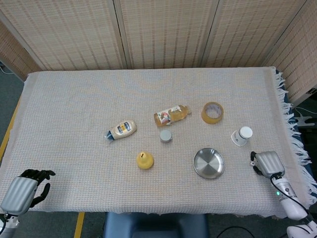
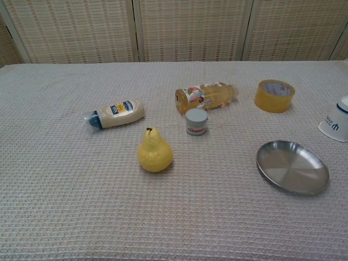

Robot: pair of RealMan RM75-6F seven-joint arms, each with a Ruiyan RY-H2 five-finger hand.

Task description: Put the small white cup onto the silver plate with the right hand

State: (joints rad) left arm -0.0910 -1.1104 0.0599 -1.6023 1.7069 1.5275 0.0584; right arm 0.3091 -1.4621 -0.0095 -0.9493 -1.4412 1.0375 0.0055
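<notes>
The table (image 1: 74,99) is covered with a pale, waffle-textured cloth with a fringe along its right edge. The small white cup (image 1: 241,136) stands upside down near that edge, its dark band showing in the chest view (image 2: 336,120); nothing touches it. The round, shallow plate (image 1: 208,163) of shiny silver metal sits near it, toward the robot, apart from the cup.

The right hand (image 1: 268,164) rests at the table's near right corner, well short of the cup, its ribbed grey back facing up. Its dark fingers (image 1: 254,158) poke out at its left edge, loosely curled. The left hand (image 1: 24,188) hangs off the near left corner, holding nothing, its black fingers (image 1: 39,174) loosely apart.

Mid-table lie a clear bottle (image 1: 171,115) of amber liquid, a squat white squeeze bottle (image 1: 122,130), a small capped jar (image 1: 166,136) and a smooth yellow pear (image 1: 144,160). A yellowish tape ring (image 1: 212,112) lies flat beyond the cup.
</notes>
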